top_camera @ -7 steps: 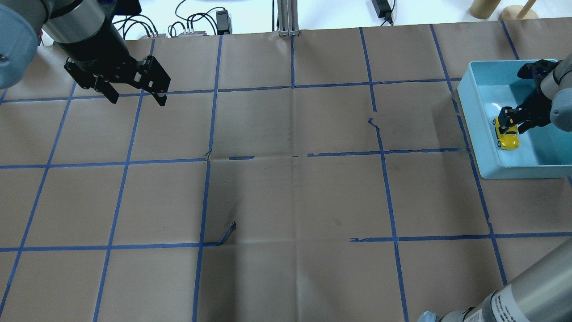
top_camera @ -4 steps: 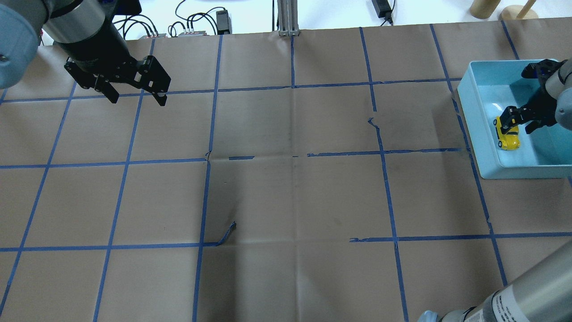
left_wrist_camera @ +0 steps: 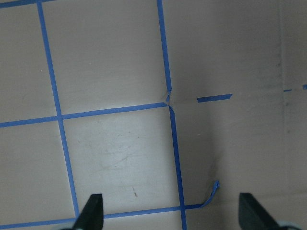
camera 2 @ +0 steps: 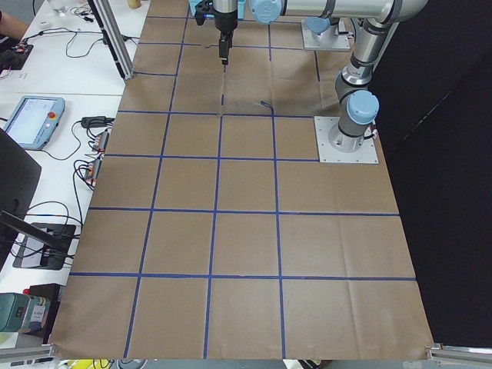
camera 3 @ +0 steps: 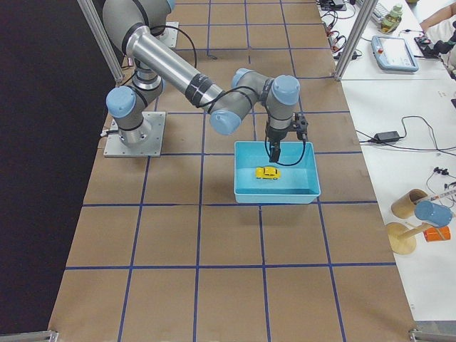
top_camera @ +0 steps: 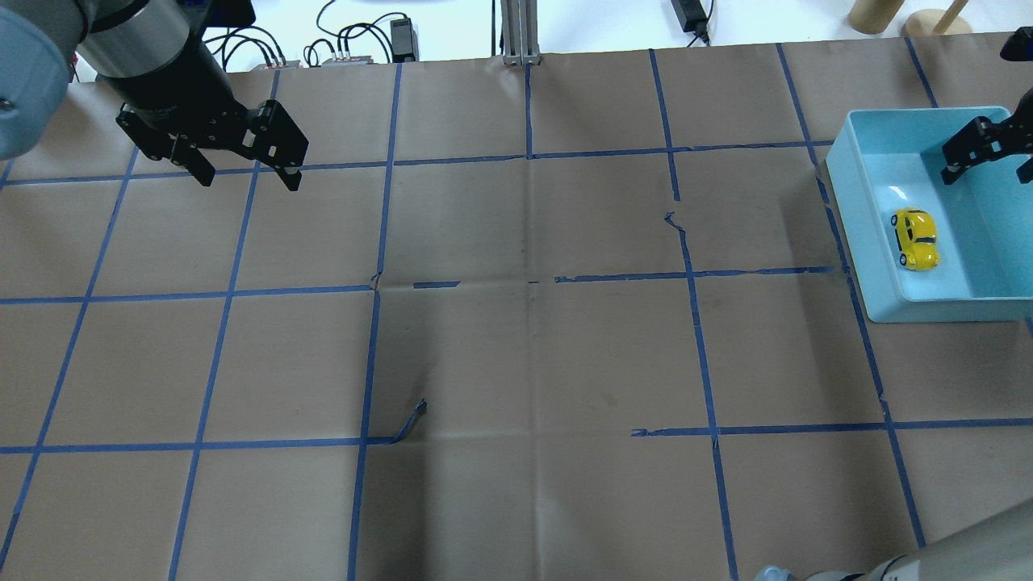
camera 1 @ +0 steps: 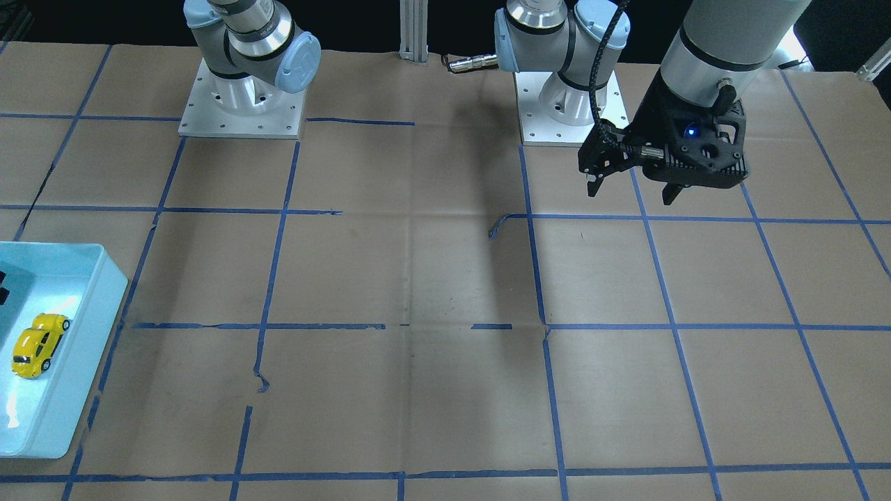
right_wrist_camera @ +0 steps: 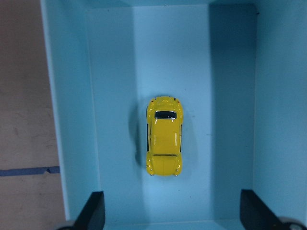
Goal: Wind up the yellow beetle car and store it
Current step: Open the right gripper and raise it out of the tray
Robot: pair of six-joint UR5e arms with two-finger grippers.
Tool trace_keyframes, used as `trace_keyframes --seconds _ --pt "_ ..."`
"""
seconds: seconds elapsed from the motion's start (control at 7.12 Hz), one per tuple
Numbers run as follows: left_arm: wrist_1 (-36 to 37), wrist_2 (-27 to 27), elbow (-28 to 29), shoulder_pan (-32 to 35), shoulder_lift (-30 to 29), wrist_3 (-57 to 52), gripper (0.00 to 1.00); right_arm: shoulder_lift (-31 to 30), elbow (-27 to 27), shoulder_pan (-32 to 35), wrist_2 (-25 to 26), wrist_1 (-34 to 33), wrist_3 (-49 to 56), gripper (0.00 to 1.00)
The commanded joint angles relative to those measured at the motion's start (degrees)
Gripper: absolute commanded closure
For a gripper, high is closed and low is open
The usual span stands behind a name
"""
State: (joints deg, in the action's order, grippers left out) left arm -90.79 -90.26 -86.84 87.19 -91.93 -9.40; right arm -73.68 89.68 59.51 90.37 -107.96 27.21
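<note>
The yellow beetle car [top_camera: 915, 239] stands on its wheels on the floor of the light blue bin [top_camera: 843, 202] at the table's right end. It also shows in the front view [camera 1: 40, 344], the right-side view [camera 3: 268, 173] and the right wrist view [right_wrist_camera: 164, 136]. My right gripper [top_camera: 997, 153] hangs above the bin, open and empty, clear of the car, with its fingertips [right_wrist_camera: 93, 211] wide apart. My left gripper [top_camera: 248, 179] hovers open and empty over the far left of the table [camera 1: 630, 193], with only paper below it [left_wrist_camera: 170, 215].
Brown paper with a blue tape grid covers the table. A peeled tape end [top_camera: 411, 420] sticks up near the middle front. An aluminium post [top_camera: 520, 32], cables and power bricks [top_camera: 402, 36] lie past the far edge. Wooden stands [top_camera: 928, 20] are at the far right.
My right gripper was down at the car; it has now lifted up and back, leaving the car lying in the bin. The left arm has not moved.
</note>
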Motion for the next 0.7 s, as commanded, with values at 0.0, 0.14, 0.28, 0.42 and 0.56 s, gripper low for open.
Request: trace_keyframes --seconds 0.0,0.14,0.28,0.42,0.56 --pt "0.00 0.00 0.00 0.00 0.00 0.00 0.01 -6.97 -2.31 6.63 -0.02 7.48 -9.93 0.00" --pt "0.00 0.00 0.00 0.00 0.00 0.00 0.01 -8.74 -2.41 12.15 0.07 9.85 -16.51 0.00" --pt "0.00 0.00 0.00 0.00 0.00 0.00 0.01 -9.54 -3.37 16.90 0.07 10.66 -21.88 0.00" --pt "0.00 0.00 0.00 0.00 0.00 0.00 0.01 -9.46 -5.29 21.56 0.16 13.11 -27.16 0.00" --pt "0.00 0.00 0.00 0.00 0.00 0.00 0.01 -9.29 -6.35 24.83 0.60 14.00 -29.65 0.00"
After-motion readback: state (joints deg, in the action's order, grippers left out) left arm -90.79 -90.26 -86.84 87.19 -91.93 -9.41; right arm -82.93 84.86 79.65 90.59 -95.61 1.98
